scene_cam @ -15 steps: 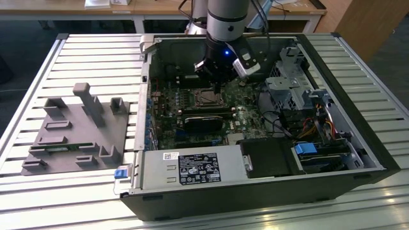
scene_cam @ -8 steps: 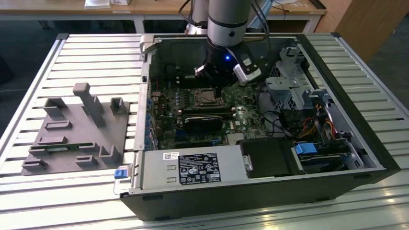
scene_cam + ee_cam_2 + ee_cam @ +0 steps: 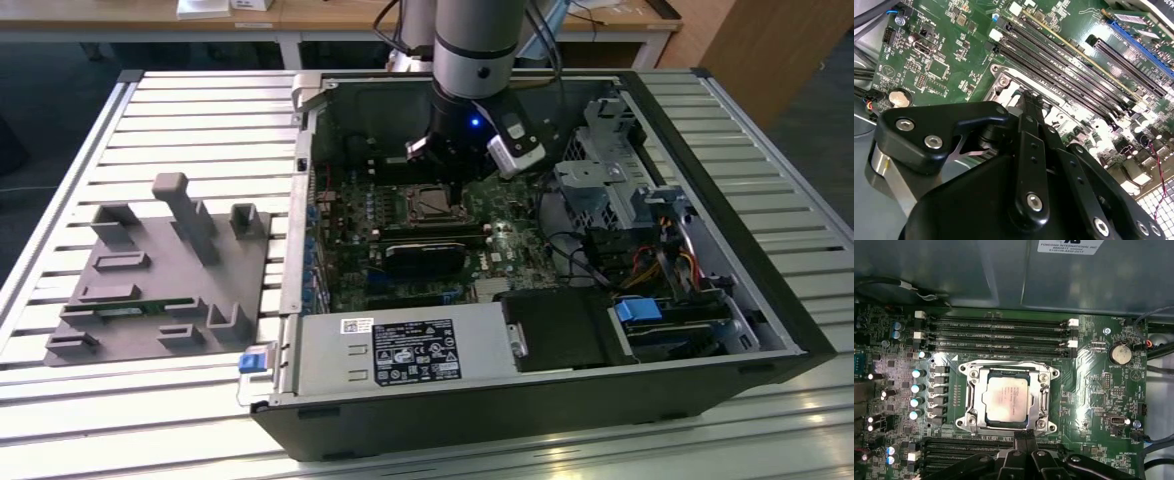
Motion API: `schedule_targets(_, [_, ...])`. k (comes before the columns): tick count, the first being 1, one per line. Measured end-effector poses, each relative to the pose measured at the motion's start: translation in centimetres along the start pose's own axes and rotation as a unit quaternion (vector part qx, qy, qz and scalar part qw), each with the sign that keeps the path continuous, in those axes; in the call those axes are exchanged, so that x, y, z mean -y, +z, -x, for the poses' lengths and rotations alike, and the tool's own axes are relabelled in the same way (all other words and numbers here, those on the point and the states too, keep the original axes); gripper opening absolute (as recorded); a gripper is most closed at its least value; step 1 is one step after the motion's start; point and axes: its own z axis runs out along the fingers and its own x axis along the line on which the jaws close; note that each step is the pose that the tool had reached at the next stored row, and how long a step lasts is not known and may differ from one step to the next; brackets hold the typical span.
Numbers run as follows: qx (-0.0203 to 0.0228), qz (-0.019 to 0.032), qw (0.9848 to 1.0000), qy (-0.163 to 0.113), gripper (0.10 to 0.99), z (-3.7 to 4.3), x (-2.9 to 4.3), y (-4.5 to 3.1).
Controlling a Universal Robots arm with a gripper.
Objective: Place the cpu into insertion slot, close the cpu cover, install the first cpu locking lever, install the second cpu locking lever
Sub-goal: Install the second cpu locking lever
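The gripper (image 3: 1024, 436), fingers together, hangs at the edge of one cpu cover (image 3: 1046, 390) framing one cpu (image 3: 1005, 401).

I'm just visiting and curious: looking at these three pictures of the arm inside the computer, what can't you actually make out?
- The locking levers: too fine to tell latched or free around the cpu cover in the first wrist view.
- The cpu: in the exterior view the arm's wrist hangs over the socket, leaving it too small to judge.
- The memory slots: cut off by the second wrist view's edge.
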Motion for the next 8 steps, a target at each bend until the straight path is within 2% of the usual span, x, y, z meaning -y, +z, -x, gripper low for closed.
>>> schedule_targets(8, [0.0000, -0.0001, 1.0000, 0.000, 0.106, 0.00, 0.13, -0.01])
